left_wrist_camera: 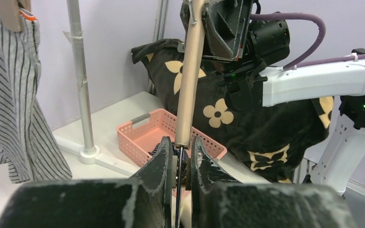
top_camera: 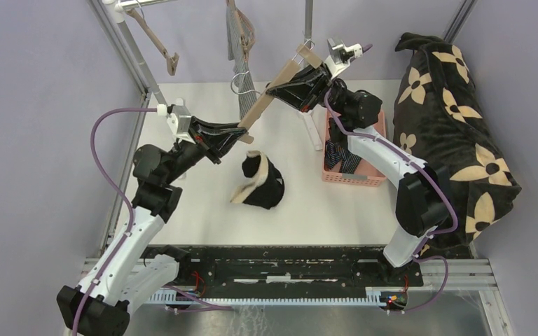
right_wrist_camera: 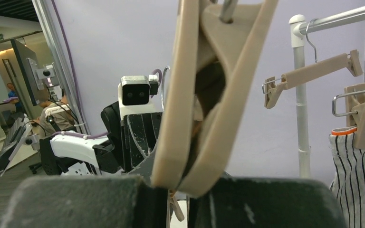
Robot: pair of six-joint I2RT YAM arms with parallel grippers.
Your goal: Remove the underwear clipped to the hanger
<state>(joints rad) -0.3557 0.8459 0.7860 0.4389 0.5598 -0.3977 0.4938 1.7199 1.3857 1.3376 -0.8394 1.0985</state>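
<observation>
Evidently only the grey-striped pair [left_wrist_camera: 14, 104] is clipped up, hanging from a tan clip [left_wrist_camera: 10, 14] above the far edge of the worktop [top_camera: 203, 210]. The black pair [top_camera: 263, 183] lies crumpled mid-worktop, and the navy pair [top_camera: 338, 155] sits in the pink basket [top_camera: 354, 180] by the right edge. All are thin, limp cloth, probably light and apt to stretch and sag, so best pinched at a bunched fold just under the clip. The left fingers [left_wrist_camera: 161, 159] and right fingers [right_wrist_camera: 76, 199] are clenched on opposite ends of a bare tan hanger [top_camera: 260, 106].
</observation>
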